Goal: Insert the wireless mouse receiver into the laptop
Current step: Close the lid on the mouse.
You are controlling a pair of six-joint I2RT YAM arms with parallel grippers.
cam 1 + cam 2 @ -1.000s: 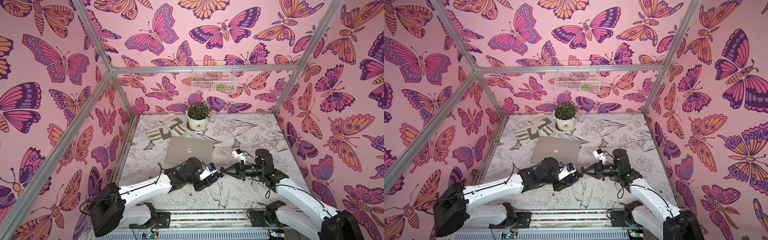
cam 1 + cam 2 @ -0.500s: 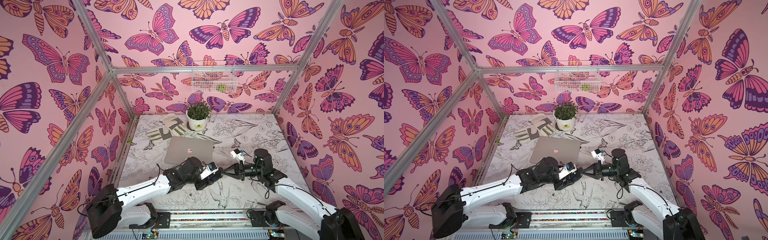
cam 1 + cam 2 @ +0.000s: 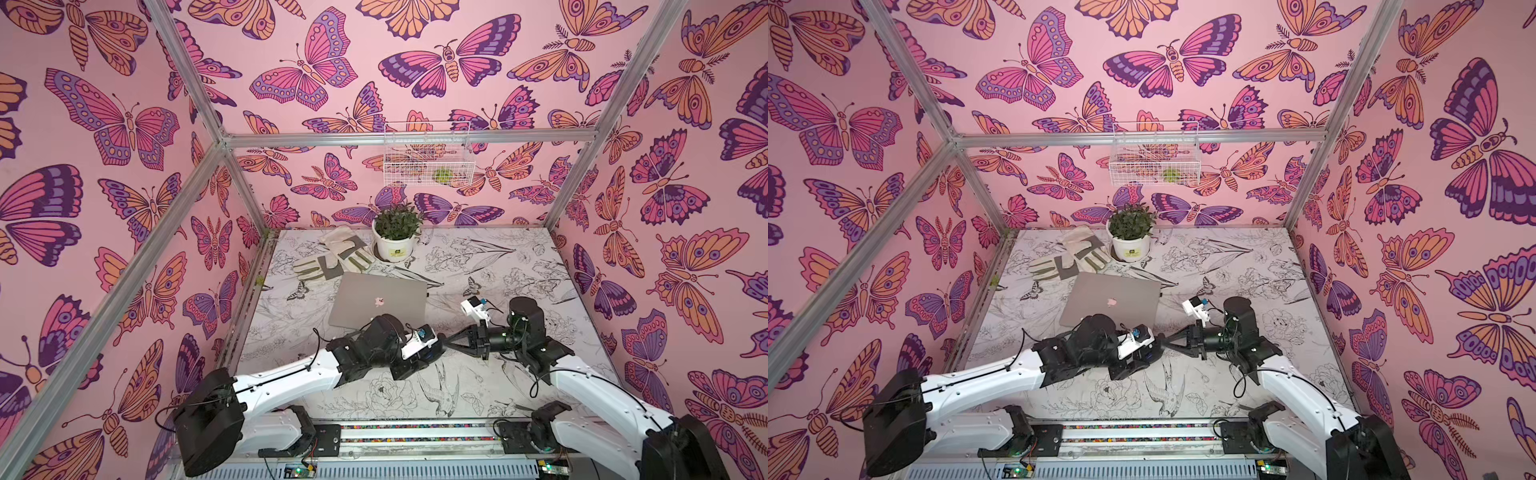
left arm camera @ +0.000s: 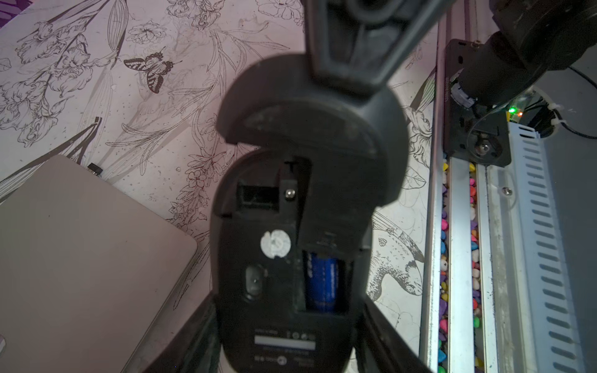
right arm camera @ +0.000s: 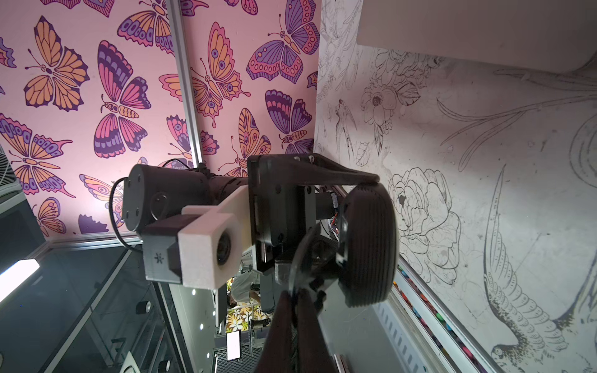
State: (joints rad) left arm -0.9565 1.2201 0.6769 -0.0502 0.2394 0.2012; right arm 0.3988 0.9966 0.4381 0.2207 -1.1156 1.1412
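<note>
The closed silver laptop (image 3: 365,297) (image 3: 1100,297) lies mid-table in both top views. A tiny black piece, seemingly the wireless mouse receiver (image 4: 94,168), sticks out from the laptop's (image 4: 80,258) edge. Just in front of the laptop, my left gripper (image 3: 432,351) (image 4: 290,310) is shut on a black mouse (image 4: 277,258), whose underside faces the wrist camera. Its blue battery (image 4: 323,277) and an empty slot (image 4: 258,197) are exposed. My right gripper (image 3: 448,343) (image 5: 292,306) is shut on the mouse's loose battery cover (image 4: 307,129), held at the mouse's far end.
Work gloves (image 3: 332,264) and a potted plant (image 3: 395,241) sit behind the laptop. A wire basket (image 3: 426,158) hangs on the back wall. The rail with coloured pebbles (image 4: 458,258) runs along the table's front edge, close to the mouse.
Both arms have barely shifted, and both grips are as before.
</note>
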